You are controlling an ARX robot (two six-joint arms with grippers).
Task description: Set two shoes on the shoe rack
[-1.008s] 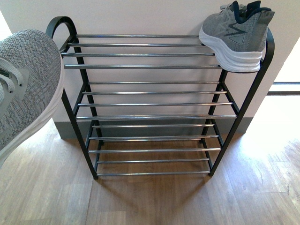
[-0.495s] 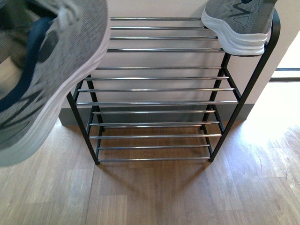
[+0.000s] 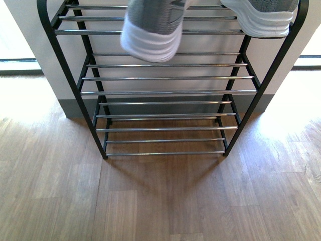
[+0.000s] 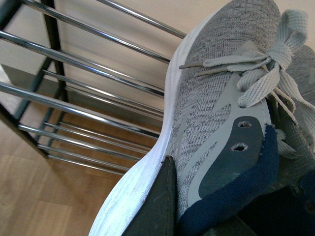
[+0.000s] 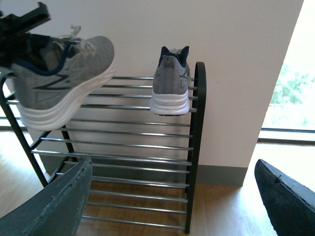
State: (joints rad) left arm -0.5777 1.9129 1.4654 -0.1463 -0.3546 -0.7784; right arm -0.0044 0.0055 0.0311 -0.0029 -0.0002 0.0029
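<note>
A grey knit sneaker point(image 4: 211, 113) with a white sole and navy lining is held by my left gripper point(image 4: 216, 206), which is shut on its heel side; one dark finger point(image 4: 160, 201) presses against the sole. In the front view this sneaker point(image 3: 153, 30) hangs heel-down over the middle of the top tier of the shoe rack point(image 3: 165, 93). In the right wrist view the sneaker point(image 5: 59, 83) is tilted above the rack's left half. A second grey sneaker point(image 5: 171, 83) rests on the top tier at the right end point(image 3: 261, 17). My right gripper point(image 5: 172, 201) is open and empty, in front of the rack.
The rack point(image 5: 197, 147) stands against a white wall with a grey baseboard point(image 3: 75, 108) on a wooden floor point(image 3: 160, 201). Its lower tiers hold nothing. Bright windows or doorways flank the wall on both sides.
The held sneaker has swung from the left edge of the front view to the right, over the rack's top tier. The rack now sits higher in that view.
</note>
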